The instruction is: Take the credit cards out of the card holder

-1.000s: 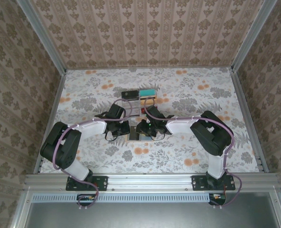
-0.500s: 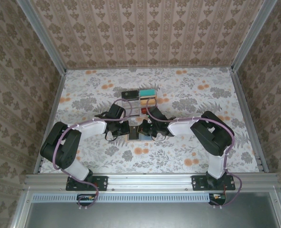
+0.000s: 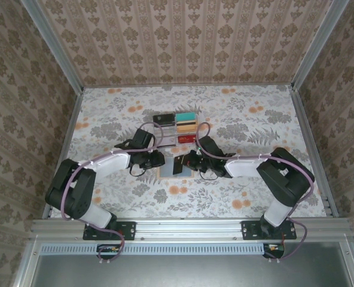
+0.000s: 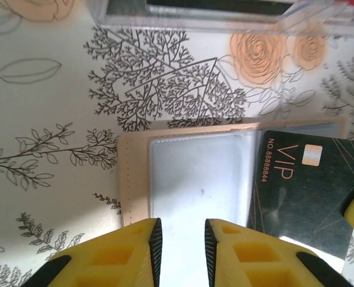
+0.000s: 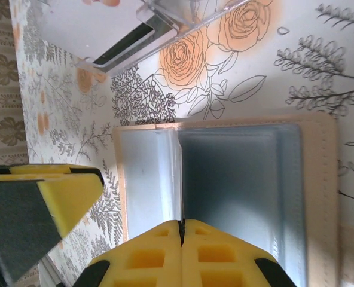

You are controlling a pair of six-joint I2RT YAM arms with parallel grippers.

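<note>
The tan card holder (image 3: 167, 170) lies open on the floral table, its grey-blue pockets (image 4: 195, 173) facing up. A black credit card (image 3: 178, 165) marked VIP (image 4: 308, 191) stands tilted over the holder's right half. My right gripper (image 3: 186, 161) is shut on it. In the right wrist view the card (image 5: 180, 185) appears edge-on as a thin line running up from the right gripper (image 5: 181, 226) above the holder (image 5: 237, 179). My left gripper (image 4: 180, 239) hovers over the holder's left pocket, open a little with nothing between its fingers. The left gripper (image 3: 156, 159) stands at the holder's left edge.
A clear compartment tray (image 3: 176, 128) sits just behind the holder, holding a black card (image 3: 163, 119), a teal card (image 3: 185, 116), an orange card (image 3: 187, 125) and a red card (image 3: 185, 138). Its near wall (image 4: 195, 18) is close to both grippers. Patterned walls enclose the table.
The right gripper shut on the black card and drew it up out of the holder, shifting right. The left gripper opened and rose slightly.
</note>
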